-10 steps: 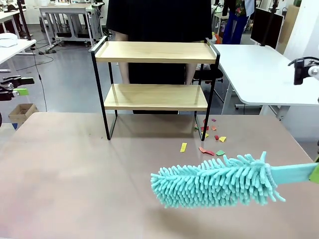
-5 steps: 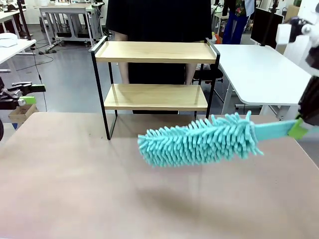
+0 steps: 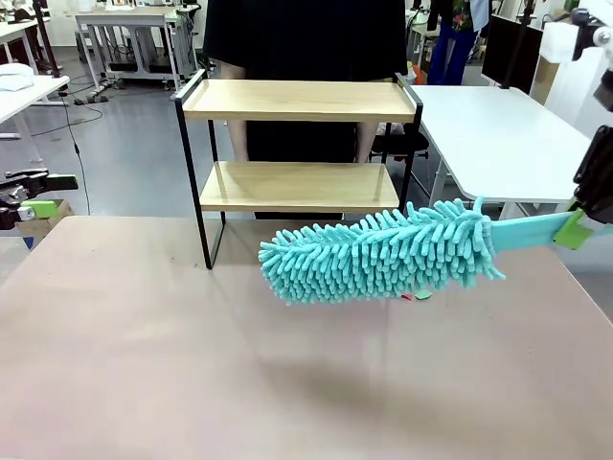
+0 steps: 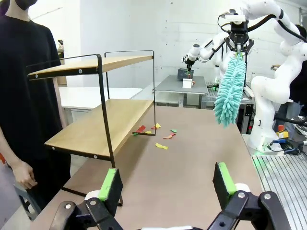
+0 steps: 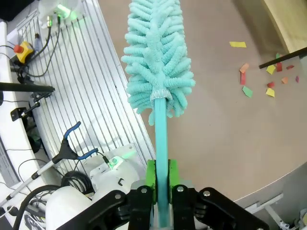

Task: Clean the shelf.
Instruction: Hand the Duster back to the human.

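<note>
Two-tier shelf (image 3: pixel 299 144), light wooden boards, thin black frame, upright at table's far edge

The work table (image 3: pixel 115 364) has a matte brown top. Beyond its far right corner stands a white table (image 3: pixel 508 144). Beyond its far left, a grey floor (image 3: pixel 124 144) carries metal-framed benches (image 3: pixel 134 38). A cardboard box (image 3: pixel 43 218) sits near its left edge.

duster (image 3: pixel 378 251) | raised off table, moved toward shelf (image 3: pixel 299 144) | covers scraps
</note>
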